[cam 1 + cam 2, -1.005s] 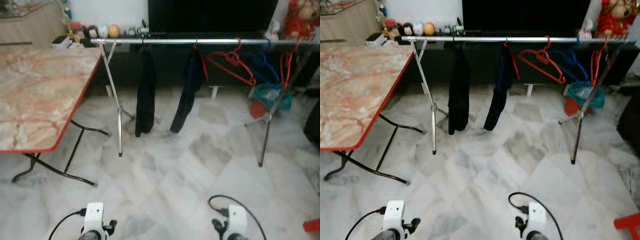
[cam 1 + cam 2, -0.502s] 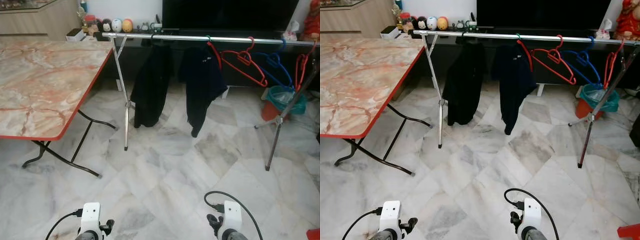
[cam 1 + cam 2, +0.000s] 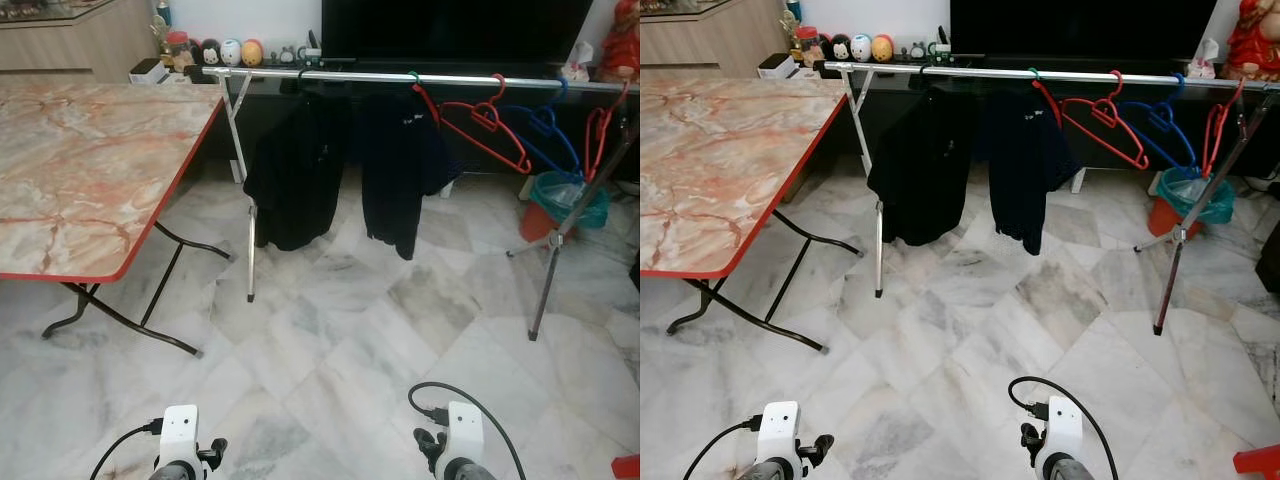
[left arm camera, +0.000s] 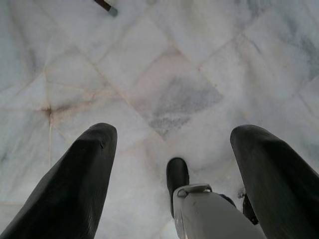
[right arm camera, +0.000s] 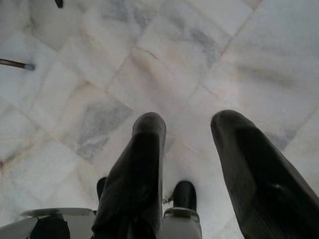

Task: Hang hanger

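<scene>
Two big things share the marble floor (image 3: 330, 340): a folding table (image 3: 80, 170) on the robot's left and a clothes rail (image 3: 400, 77) straight ahead. Two dark garments (image 3: 300, 170) hang from the rail, and beside them the empty hangers, red hanger (image 3: 480, 125) and blue hanger (image 3: 548, 125), already on the bar. The left gripper (image 4: 169, 149) and right gripper (image 5: 192, 144) both hang low, fingers apart, holding nothing. From this far off, walking in could clip the rail's leg (image 3: 545, 270).
</scene>
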You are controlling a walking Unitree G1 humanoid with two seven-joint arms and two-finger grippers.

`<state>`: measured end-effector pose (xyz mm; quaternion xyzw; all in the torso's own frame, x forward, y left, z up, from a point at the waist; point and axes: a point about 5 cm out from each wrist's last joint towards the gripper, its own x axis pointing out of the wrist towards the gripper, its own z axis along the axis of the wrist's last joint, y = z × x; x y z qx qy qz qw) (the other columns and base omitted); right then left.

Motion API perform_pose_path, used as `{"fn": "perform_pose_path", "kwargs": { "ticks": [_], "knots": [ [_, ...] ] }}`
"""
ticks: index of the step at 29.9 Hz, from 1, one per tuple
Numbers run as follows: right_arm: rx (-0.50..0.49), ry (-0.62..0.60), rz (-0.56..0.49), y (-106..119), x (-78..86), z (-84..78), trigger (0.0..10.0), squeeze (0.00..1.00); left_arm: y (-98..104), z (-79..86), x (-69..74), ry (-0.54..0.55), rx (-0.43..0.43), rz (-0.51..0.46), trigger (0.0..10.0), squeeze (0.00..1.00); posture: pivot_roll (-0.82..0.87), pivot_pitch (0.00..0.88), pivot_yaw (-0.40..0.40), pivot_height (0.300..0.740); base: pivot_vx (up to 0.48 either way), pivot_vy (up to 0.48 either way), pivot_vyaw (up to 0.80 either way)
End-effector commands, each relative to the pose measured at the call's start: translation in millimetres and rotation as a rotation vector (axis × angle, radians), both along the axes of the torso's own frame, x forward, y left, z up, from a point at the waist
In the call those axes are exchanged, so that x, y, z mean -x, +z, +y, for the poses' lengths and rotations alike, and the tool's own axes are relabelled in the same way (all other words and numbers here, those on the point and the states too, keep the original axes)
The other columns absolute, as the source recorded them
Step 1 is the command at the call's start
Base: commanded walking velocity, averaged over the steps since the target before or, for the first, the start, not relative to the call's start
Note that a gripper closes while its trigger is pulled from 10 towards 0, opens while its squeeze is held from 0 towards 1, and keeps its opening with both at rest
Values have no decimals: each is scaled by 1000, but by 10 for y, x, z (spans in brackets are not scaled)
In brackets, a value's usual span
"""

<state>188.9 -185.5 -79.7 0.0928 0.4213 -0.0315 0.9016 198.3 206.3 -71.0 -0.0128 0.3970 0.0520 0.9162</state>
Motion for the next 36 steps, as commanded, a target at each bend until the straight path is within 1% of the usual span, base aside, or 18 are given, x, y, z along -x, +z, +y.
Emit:
{"fn": "perform_pose_path", "kwargs": {
  "ticks": [1,14,29,36],
  "knots": [
    [-5,1,-8,10,-24,19,10000,0,-5,40,21,20,2,3,10000,0,-63,0,5,740,386,0,0],
    [-4,3,-3,2,-7,22,10000,0,15,2,-26,9,6,-11,10000,0,-62,0,4,740,399,0,0],
    [-4,3,2,-2,-2,19,10000,0,15,-2,-27,6,7,-12,10000,0,-62,0,3,740,402,0,0],
    [-2,1,12,-15,27,4,10000,0,12,-11,-24,6,8,-13,10000,0,-62,0,3,740,405,0,0]
  ]
}}
